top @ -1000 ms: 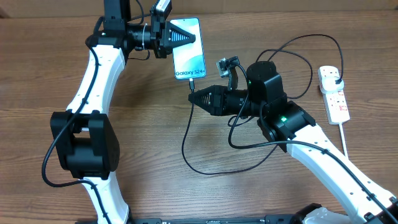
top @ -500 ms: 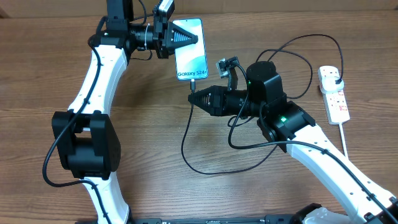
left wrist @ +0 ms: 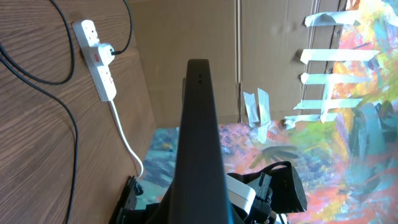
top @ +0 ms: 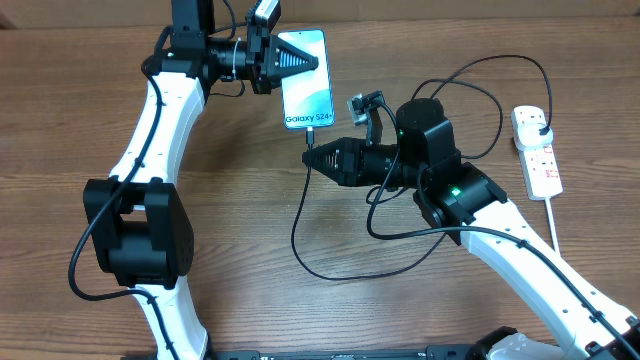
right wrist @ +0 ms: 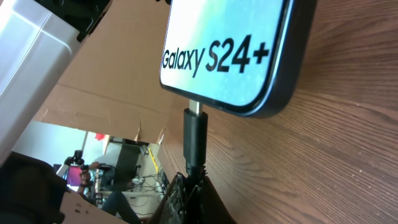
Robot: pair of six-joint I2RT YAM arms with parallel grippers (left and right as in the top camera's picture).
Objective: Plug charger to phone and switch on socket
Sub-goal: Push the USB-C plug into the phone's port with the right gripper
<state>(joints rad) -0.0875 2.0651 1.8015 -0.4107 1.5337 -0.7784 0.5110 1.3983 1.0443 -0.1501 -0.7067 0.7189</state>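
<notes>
right hand (right wrist: 188, 193) pinching charger (right wrist: 194, 140), tip at phone (right wrist: 230, 50)

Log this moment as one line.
left gripper: shut on phone | right gripper: shut on charger, tip at phone port | socket: plug in, untouched

Overhead: I log fixed camera looking straight down on table (top: 60, 100), far enough back to take in whole workspace; phone (top: 305, 78) upper centre, socket (top: 537, 150) at right edge.
Left wrist: I read it close behind phone (left wrist: 199, 143), seen edge-on down frame centre, facing across tabletop toward socket (left wrist: 99, 62) at upper left.
Right wrist: nearest view, high over table, facing up along charger (right wrist: 194, 140) connector into phone (right wrist: 230, 50) lower edge.
Phone shared by all three; socket by overhead and left wrist only.
</notes>
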